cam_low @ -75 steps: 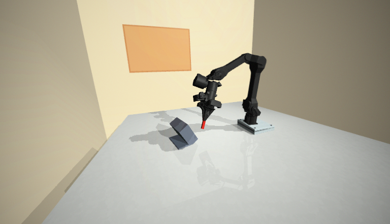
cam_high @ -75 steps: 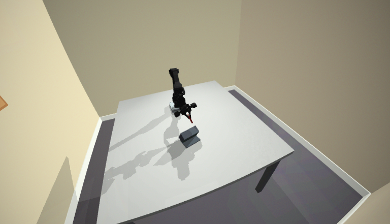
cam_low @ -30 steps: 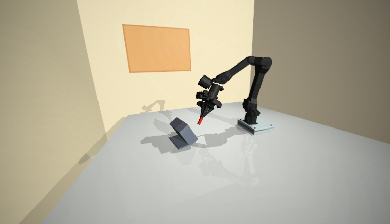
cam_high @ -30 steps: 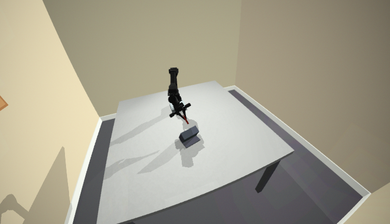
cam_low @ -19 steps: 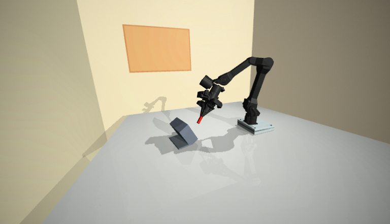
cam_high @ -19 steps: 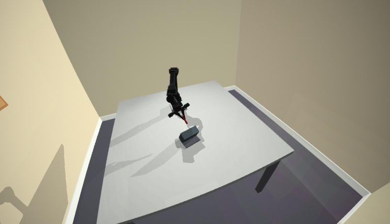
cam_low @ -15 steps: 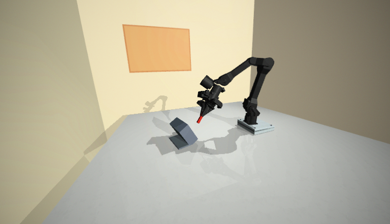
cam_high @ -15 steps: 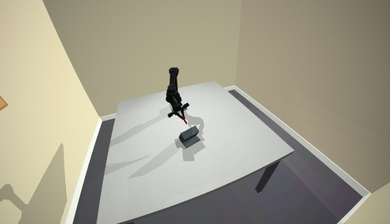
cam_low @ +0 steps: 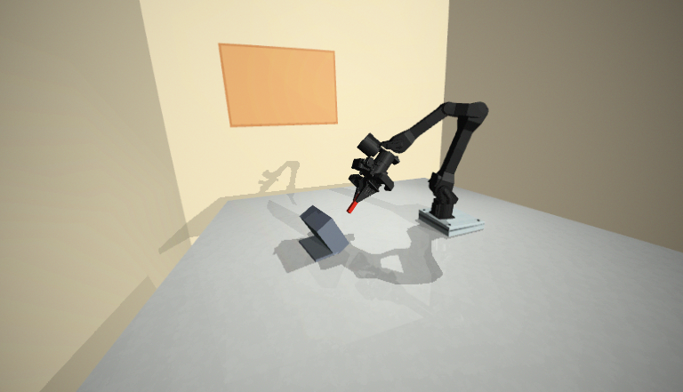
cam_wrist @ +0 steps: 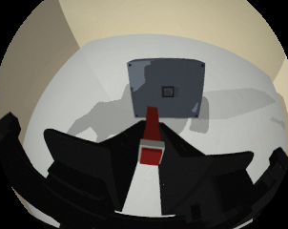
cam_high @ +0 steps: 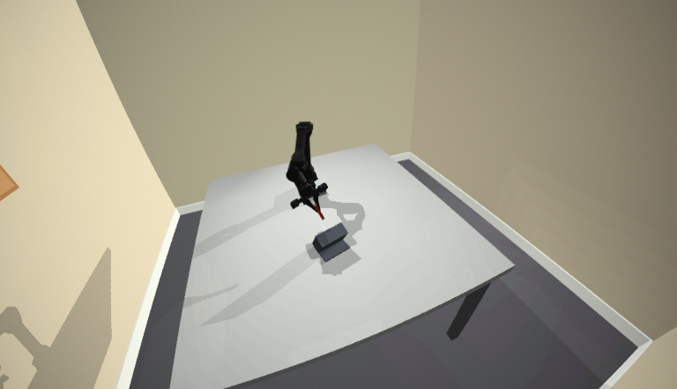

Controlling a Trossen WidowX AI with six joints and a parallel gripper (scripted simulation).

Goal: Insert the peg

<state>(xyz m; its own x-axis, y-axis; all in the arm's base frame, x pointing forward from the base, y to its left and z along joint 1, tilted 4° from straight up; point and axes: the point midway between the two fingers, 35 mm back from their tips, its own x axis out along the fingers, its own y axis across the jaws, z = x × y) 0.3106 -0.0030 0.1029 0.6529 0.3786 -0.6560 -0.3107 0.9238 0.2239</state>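
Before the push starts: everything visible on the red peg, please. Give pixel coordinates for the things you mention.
The red peg [cam_high: 320,213] [cam_low: 351,207] [cam_wrist: 153,125] is slim, straight and flat-sided, with a squarish top end and a plain, matte-looking surface. It is clamped between the fingers of the gripper [cam_high: 317,206] [cam_low: 356,200] [cam_wrist: 152,143], tilted, its lower end pointing toward the sloped panel [cam_high: 331,235] [cam_low: 327,230] [cam_wrist: 149,91]. It is off the table, outside the square hole [cam_wrist: 168,92]. Its bottom face is hidden.

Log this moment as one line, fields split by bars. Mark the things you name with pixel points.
claw [cam_high: 317,208] [cam_low: 356,200] [cam_wrist: 151,126]: shut on red peg [cam_high: 321,213] [cam_low: 351,207] [cam_wrist: 153,125] | peg: tilted, in air | panel hole [cam_wrist: 168,92]: square, unfilled | insertion: not begun
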